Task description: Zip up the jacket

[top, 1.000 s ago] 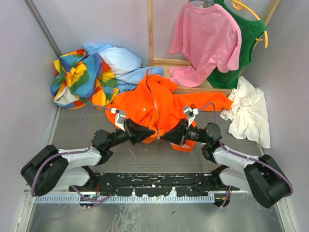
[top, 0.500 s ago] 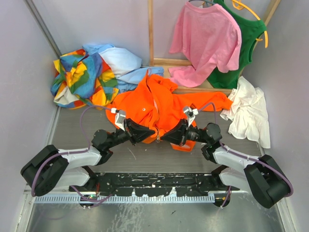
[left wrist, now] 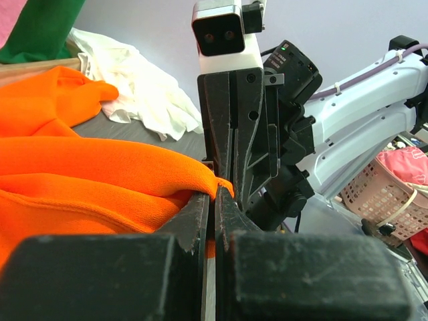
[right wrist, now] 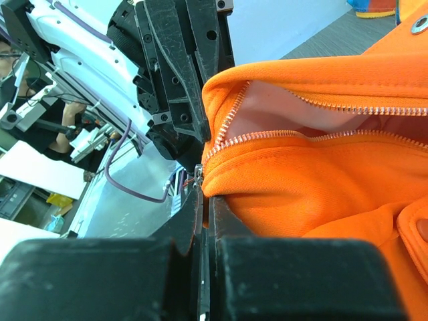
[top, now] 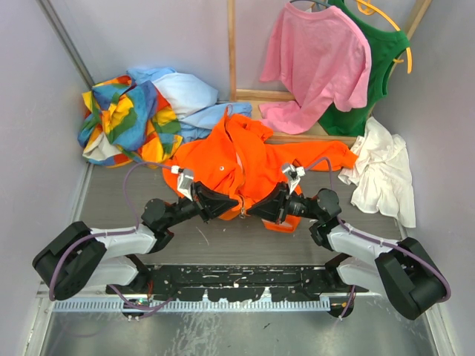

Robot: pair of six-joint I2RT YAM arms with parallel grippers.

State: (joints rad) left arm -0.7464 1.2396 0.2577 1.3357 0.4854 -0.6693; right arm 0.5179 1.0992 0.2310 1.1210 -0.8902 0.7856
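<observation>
At the middle of the table (top: 223, 241), both arms reach forward, angled inward, so the left gripper (top: 226, 205) and right gripper (top: 257, 210) meet tip to tip at the near hem of the jacket (top: 245, 159), which lies spread with its collar toward the far wall. The left fingers (left wrist: 200, 210) pinch a fold of orange hem. The right fingers (right wrist: 217, 207) are closed tight on the hem corner at the foot of the zipper (right wrist: 321, 137), whose teeth stand apart over the pale lining (right wrist: 287, 117)
</observation>
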